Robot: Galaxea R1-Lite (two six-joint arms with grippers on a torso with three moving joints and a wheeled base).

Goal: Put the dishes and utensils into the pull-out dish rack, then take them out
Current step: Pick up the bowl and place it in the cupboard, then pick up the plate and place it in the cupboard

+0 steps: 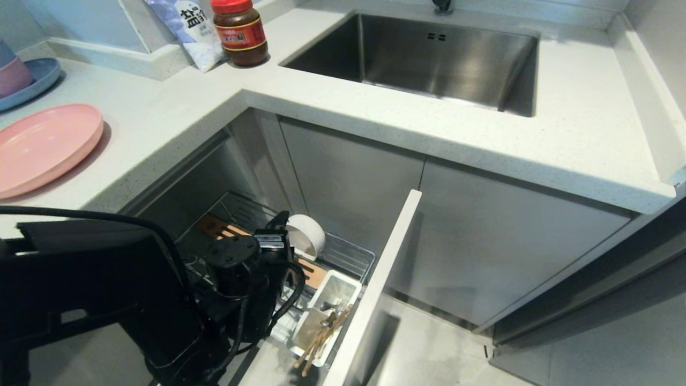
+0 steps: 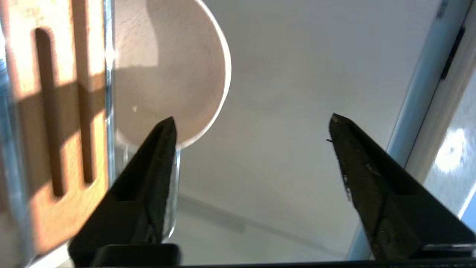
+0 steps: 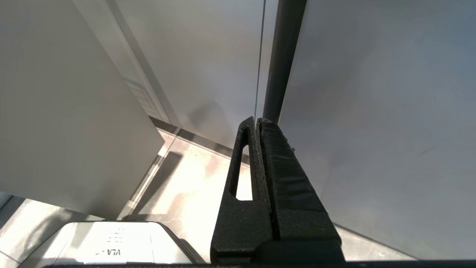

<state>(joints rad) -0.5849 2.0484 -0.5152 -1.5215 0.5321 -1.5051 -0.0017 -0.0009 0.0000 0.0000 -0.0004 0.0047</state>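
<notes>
The pull-out dish rack (image 1: 351, 256) is drawn out below the counter, its pale front panel (image 1: 375, 284) on the right. The cream-white bowl (image 1: 308, 233) stands on edge by the wooden strip (image 1: 217, 226). My left gripper (image 1: 280, 221) sits just left of the bowl. In the left wrist view that gripper (image 2: 252, 119) is open and empty, with the bowl (image 2: 167, 74) beside one finger and the slotted strip (image 2: 74, 111) past it. Chopsticks (image 1: 321, 340) lie in the white cutlery tray (image 1: 336, 292). The pink plate (image 1: 45, 145) rests on the counter. My right gripper (image 3: 256, 121) hangs shut by cabinet doors.
A steel sink (image 1: 439, 59) is set into the counter at the back. A red-lidded jar (image 1: 241, 32) and a white bag (image 1: 187, 27) stand near its left corner. A blue plate (image 1: 37, 80) with stacked bowls sits at the far left.
</notes>
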